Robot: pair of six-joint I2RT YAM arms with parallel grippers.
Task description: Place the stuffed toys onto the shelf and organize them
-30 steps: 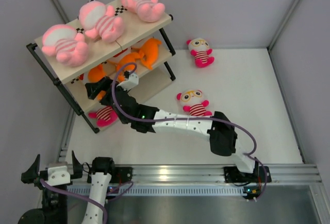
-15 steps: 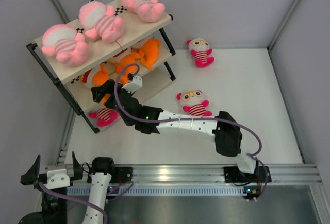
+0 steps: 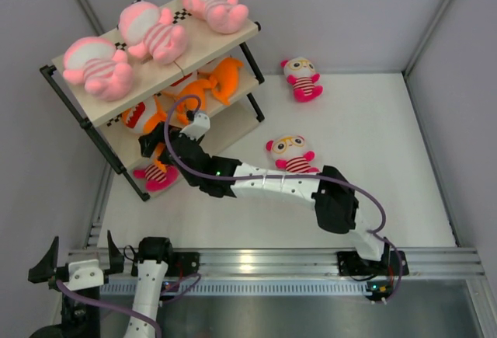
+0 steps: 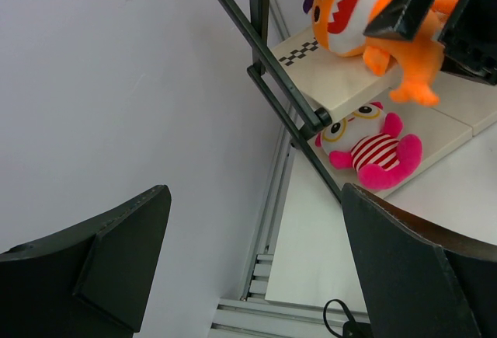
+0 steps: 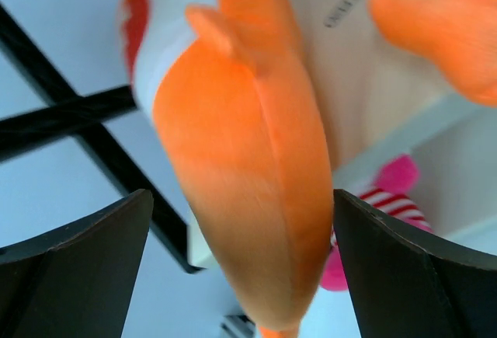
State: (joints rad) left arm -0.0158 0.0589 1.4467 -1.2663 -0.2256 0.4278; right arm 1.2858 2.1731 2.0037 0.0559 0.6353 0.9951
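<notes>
1. the left gripper point(image 3: 81, 238) sits at the near left corner, off the table point(image 3: 373, 136). its jaws stand wide apart with nothing between them.
2. its wrist view looks between its own fingers point(image 4: 116, 260) across at the shelf point(image 4: 334, 81).
3. a doll point(image 3: 291, 155) lies face up on the table, right beside the right arm: cream bespectacled face, magenta limbs, red-and-white striped body.
4. the right gripper point(image 3: 159, 134) reaches into the near left end of the shelf point(image 3: 210, 43). its jaws are spread wide, with a shark point(image 3: 140, 114) between them; whether the fingers touch it i cannot tell.
5. bottom tier: one more doll point(image 3: 155, 175), at the near left end. the left wrist view shows its face and stripes point(image 4: 369, 148); from above it is half hidden by the boards.
6. middle tier: the shark at the left end, its tail hanging over the board edge point(image 4: 404, 58), plus more orange toys point(image 3: 206, 85) to the right.
7. the right wrist view is filled by the shark's orange back point(image 5: 241, 198), with the black frame point(image 5: 70, 120) behind.
8. top tier: three pink toys point(image 3: 151, 31) in a row, pale with striped bodies, seen only from above.
9. a third doll point(image 3: 303, 78) sits near the far wall, well apart from the shelf.
</notes>
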